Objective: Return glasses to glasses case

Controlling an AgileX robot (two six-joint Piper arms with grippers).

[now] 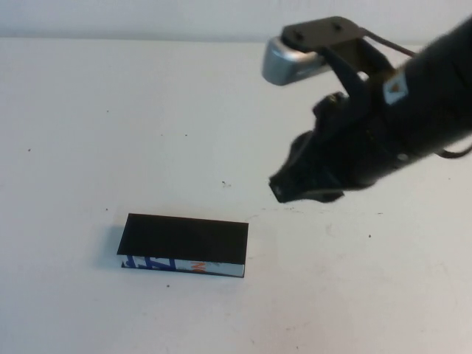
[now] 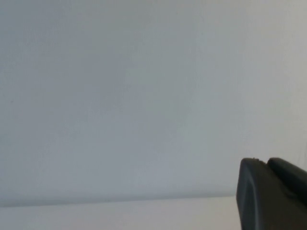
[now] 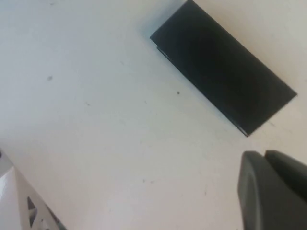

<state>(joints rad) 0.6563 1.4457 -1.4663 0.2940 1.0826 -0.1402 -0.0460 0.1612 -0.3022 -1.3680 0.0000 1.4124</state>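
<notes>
Though nowhere in view, treat glasses as fragile — grasp by frame, not lenses; case (image 1: pixel 183 243) flat on bench (image 1: pixel 74 110), light, stiff; right tool (image 1: pixel 295 188) hovering near it, left tool (image 2: pixel 273 196) parked aside — both shut, empty

Bright, even light; soft blur.

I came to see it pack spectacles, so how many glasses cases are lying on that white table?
1. A rectangular matte black glasses case, its printed blue, white and orange side facing the high camera, lies shut left of the raised right gripper. No spectacles show; the left gripper is elsewhere.
</notes>
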